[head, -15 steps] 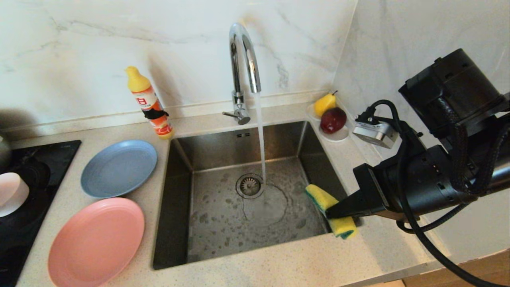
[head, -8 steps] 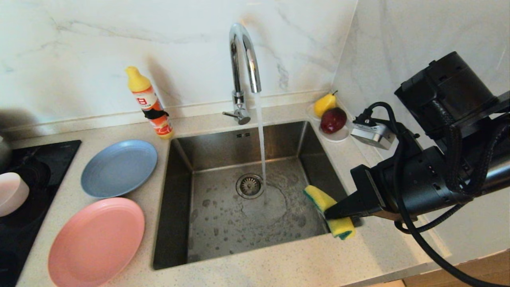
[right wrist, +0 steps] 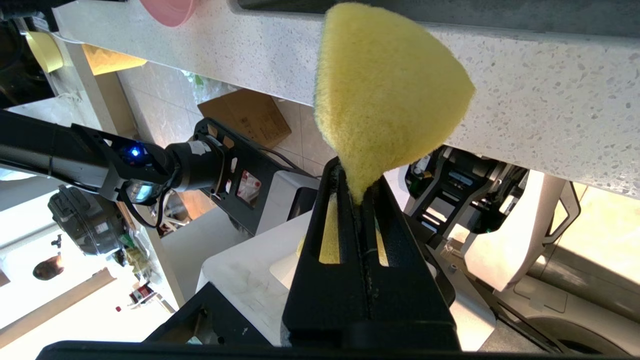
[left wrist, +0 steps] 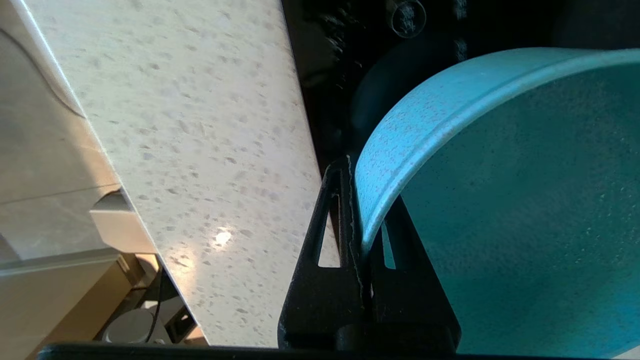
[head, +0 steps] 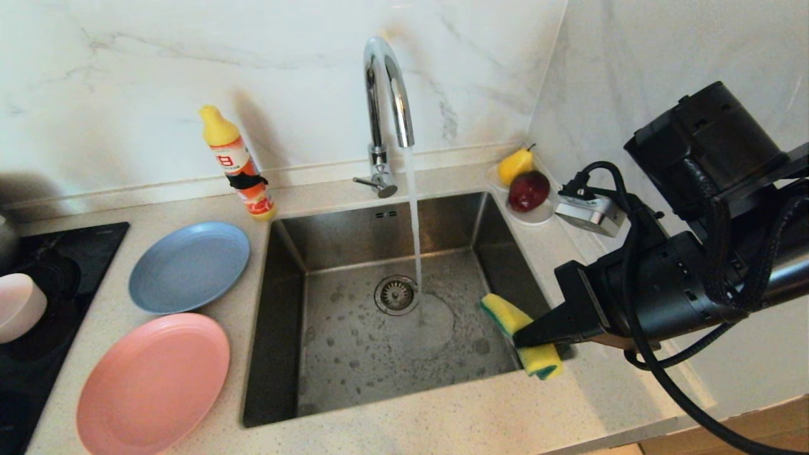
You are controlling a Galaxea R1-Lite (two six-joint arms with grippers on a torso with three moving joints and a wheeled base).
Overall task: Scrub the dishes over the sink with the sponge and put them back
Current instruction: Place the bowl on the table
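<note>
My right gripper [head: 522, 338] is shut on the yellow sponge [head: 505, 314] with its green face, holding it at the right edge of the sink [head: 278, 303]. In the right wrist view the sponge [right wrist: 385, 85] bulges out from the shut right gripper [right wrist: 356, 180]. My left gripper [left wrist: 360, 200] is out of the head view and shut on the rim of the teal bowl [left wrist: 500, 200], above the black hob [left wrist: 320, 75]. The grey-blue plate [head: 189, 265] and pink plate [head: 152, 382] lie on the counter left of the sink. A pale pink bowl [head: 19, 306] sits at the far left.
Water runs from the chrome tap [head: 385, 95] into the basin beside the drain [head: 396, 294]. A yellow-capped detergent bottle [head: 237, 164] stands behind the plates. A white saucer [head: 537, 217] with a pear and a red fruit sits in the back right corner.
My right gripper and the sponge have stayed still at the sink's edge. The plates and pale pink bowl have stayed put.
</note>
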